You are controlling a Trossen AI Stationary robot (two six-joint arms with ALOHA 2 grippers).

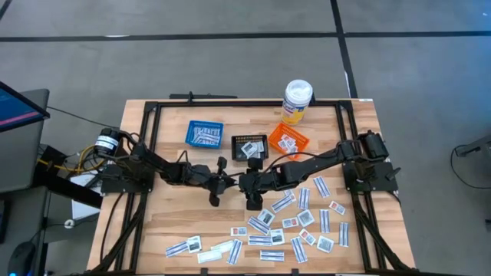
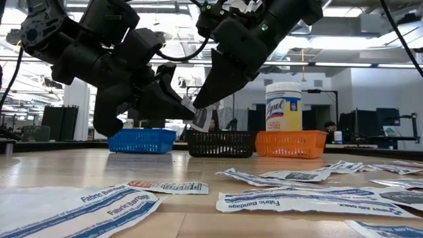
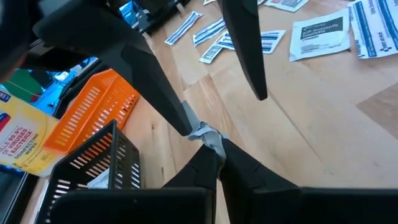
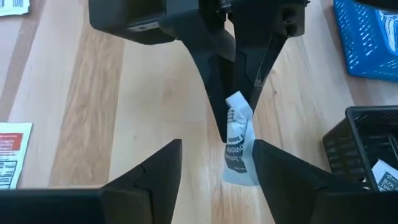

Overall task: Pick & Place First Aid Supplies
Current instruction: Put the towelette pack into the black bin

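Handover in hand above worktop [image 1: 153, 230] centre. Left end effector [image 4: 231, 127] is clamped on a small white packet [image 4: 239, 149]; right end effector [image 4: 214, 171] stands open, released. Next: left carries it toward the black basket [image 1: 249, 146] at twelve o'clock.

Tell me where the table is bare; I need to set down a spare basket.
Bare wood lies left of the blue basket, and at the near left, left of the packets. The near right is crowded with them; both claws meet mid-table before the black basket.

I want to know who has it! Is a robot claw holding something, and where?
The left gripper pinches a small flat white packet by its crumpled top end; the right gripper is open.
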